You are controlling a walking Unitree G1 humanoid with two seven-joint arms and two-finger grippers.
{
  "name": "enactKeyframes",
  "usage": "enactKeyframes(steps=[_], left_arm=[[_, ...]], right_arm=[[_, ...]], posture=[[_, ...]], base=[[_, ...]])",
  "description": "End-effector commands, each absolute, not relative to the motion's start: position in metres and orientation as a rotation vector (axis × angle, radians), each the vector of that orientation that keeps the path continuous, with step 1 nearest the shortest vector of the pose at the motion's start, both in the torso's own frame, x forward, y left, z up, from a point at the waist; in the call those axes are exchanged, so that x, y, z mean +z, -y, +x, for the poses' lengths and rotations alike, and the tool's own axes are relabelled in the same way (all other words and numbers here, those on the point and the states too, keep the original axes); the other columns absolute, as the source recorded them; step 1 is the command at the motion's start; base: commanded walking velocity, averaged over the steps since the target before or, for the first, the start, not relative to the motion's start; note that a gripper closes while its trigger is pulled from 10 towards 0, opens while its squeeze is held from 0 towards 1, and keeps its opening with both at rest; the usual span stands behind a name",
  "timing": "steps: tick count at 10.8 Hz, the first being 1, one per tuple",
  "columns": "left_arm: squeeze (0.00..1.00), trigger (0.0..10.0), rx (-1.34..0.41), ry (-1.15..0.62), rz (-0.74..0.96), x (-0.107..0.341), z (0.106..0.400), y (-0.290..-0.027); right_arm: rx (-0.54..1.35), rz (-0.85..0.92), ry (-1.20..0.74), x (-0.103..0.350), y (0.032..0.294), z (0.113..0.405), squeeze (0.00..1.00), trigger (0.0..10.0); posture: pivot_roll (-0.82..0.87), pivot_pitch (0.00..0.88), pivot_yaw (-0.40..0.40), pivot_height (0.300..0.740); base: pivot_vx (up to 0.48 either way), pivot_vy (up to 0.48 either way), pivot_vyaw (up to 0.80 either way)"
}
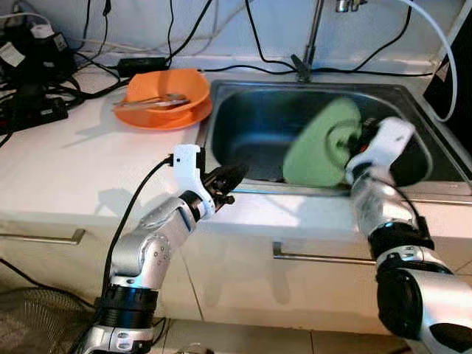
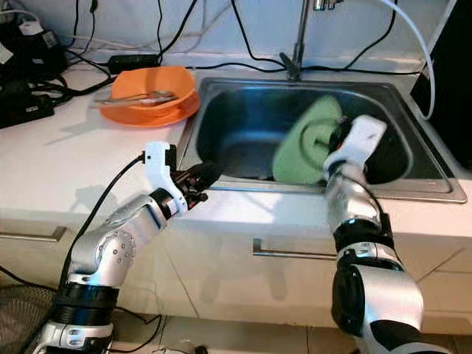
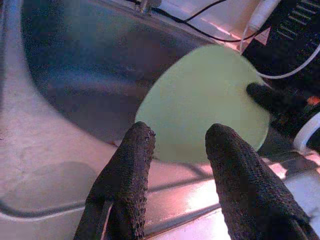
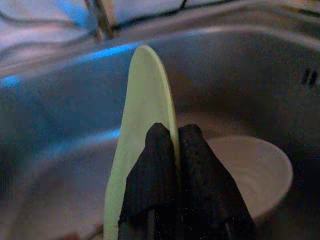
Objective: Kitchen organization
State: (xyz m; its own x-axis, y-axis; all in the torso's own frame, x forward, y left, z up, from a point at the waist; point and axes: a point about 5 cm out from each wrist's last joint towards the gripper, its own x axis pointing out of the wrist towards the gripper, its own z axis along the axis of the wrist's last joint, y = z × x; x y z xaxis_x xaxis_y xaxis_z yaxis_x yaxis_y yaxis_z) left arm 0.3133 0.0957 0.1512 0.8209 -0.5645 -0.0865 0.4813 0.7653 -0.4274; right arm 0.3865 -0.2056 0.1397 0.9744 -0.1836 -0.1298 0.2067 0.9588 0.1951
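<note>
A light green plate (image 1: 318, 144) stands tilted on edge over the steel sink (image 1: 243, 110), blurred by motion. My right gripper (image 4: 172, 150) is shut on its rim, one finger on each face. Under it in the basin lies a white bowl (image 4: 260, 170). My left gripper (image 1: 230, 181) hovers open at the sink's front left corner, pointing toward the green plate (image 3: 200, 105), with nothing between its fingers (image 3: 130, 170). On the white counter (image 1: 66, 169) to the left sits an orange bowl (image 1: 166, 88) on an orange plate, holding metal utensils (image 1: 151, 102).
A tap (image 1: 313, 37) rises behind the sink. Black cables and power adapters (image 1: 29, 74) crowd the counter's far left. A dark appliance (image 1: 457, 81) stands at the right edge. Drawer handles (image 1: 317, 257) run along the cabinet front below.
</note>
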Motion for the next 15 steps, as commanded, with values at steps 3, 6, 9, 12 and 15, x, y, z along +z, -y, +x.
enactKeyframes(steps=[3, 6, 9, 12, 15], left_arm=[[0.00, 10.0, -0.566, -0.211, -0.377, 0.151, 0.312, -0.096], [0.00, 10.0, -0.566, -0.211, -0.377, 0.151, 0.312, -0.096], [0.00, 10.0, -0.566, -0.211, -0.377, 0.151, 0.312, -0.096], [0.00, 10.0, -0.566, -0.211, -0.377, 0.151, 0.312, -0.096], [0.00, 10.0, -0.527, -0.217, -0.382, 0.146, 0.314, -0.099]], right_arm=[[-0.200, 0.191, -0.080, 0.152, 0.207, 0.392, 0.00, 10.0], [-0.200, 0.191, -0.080, 0.152, 0.207, 0.392, 0.00, 10.0], [-0.200, 0.191, -0.080, 0.152, 0.207, 0.392, 0.00, 10.0], [-0.200, 0.191, -0.080, 0.152, 0.207, 0.392, 0.00, 10.0], [-0.140, 0.138, -0.126, 0.144, 0.192, 0.393, 0.00, 10.0]], posture=[[0.13, 0.000, 0.032, 0.740], [0.13, 0.000, 0.032, 0.740], [0.13, 0.000, 0.032, 0.740], [0.13, 0.000, 0.032, 0.740], [0.14, 0.000, 0.030, 0.740]], base=[[0.000, 0.000, 0.00], [0.000, 0.000, 0.00], [0.000, 0.000, 0.00], [0.000, 0.000, 0.00], [0.000, 0.000, 0.00]])
